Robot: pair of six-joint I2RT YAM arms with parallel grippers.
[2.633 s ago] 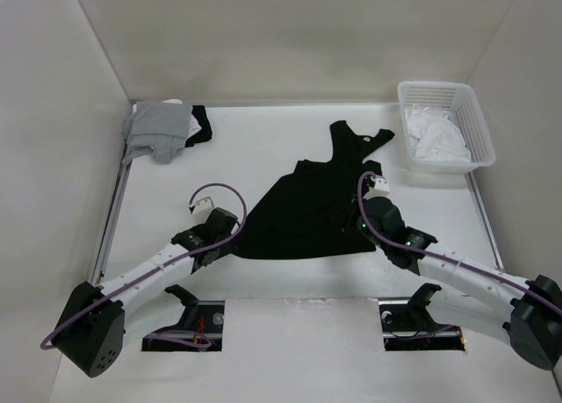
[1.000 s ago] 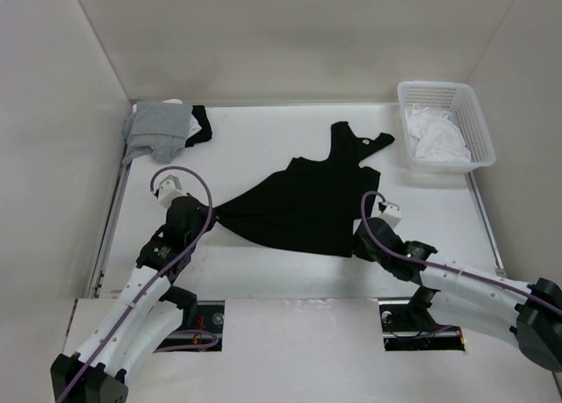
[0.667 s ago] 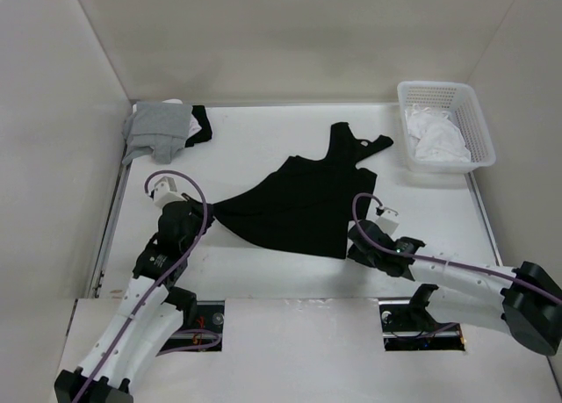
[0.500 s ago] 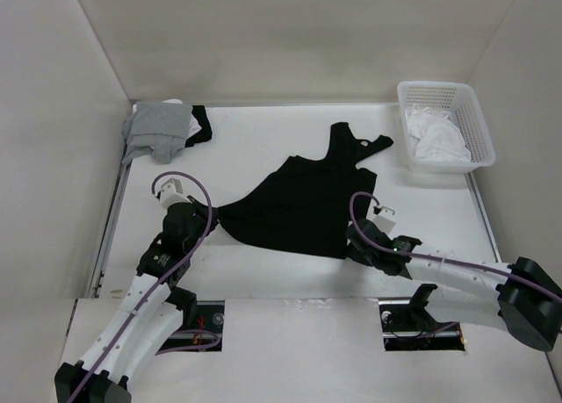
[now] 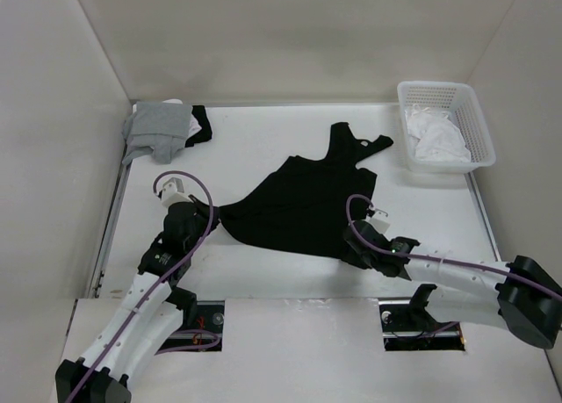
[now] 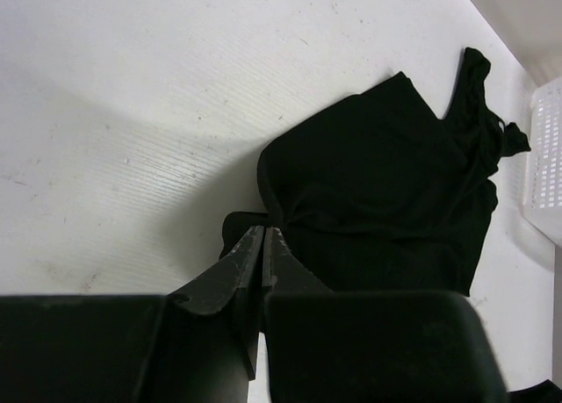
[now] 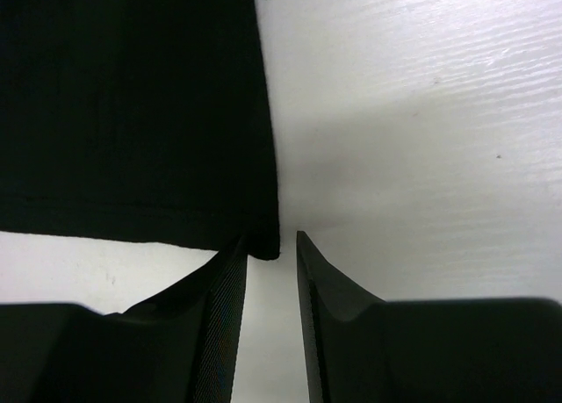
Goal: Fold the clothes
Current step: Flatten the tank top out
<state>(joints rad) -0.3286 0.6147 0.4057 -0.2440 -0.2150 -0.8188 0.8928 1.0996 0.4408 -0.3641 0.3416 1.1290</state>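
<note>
Black garment (image 5: pixel 307 205) centre of table (image 5: pixel 263 140), tugged flatter leftward by left claw (image 6: pixel 263 234) clamped on its left hem corner; right claw (image 7: pixel 270 245) newly at near-right corner, jaws apart, narrowing around it, nearly stretched for folding.

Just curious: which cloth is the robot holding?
The black garment mid-table; the left fingers pinch its corner. The grey garment and the white cloth lie untouched.

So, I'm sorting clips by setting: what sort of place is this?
Probably a robot lab cell set up for laundry folding: bare white walls box in a white table, a left arm and right arm are mounted at its near edge, and a black garment lies spread near a basket.
</note>
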